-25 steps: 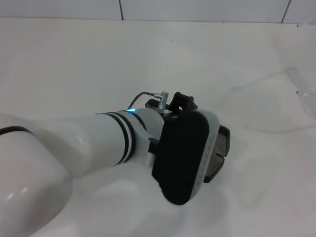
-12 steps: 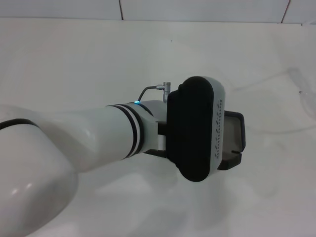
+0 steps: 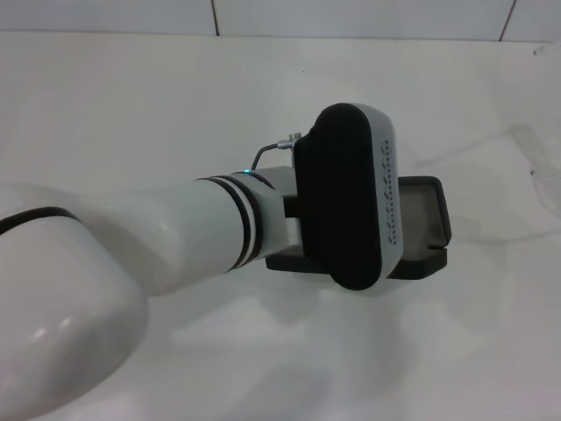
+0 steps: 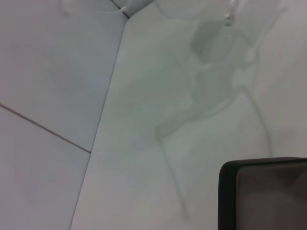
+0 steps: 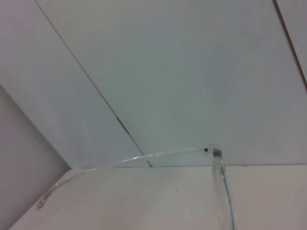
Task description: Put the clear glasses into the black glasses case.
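One case [image 3: 421, 228], black with its grey lining showing, is held above the table [image 3: 131, 105] by the left gripper [image 3: 351, 206]. One pair of glasses [image 5: 218, 191], clear, is held up by the right gripper, well off toward the right. Best steady the case flat, lid fully back, before loading.

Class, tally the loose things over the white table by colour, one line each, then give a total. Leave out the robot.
Black: 1, the black glasses case
Clear: 1, the clear glasses
Total: 2
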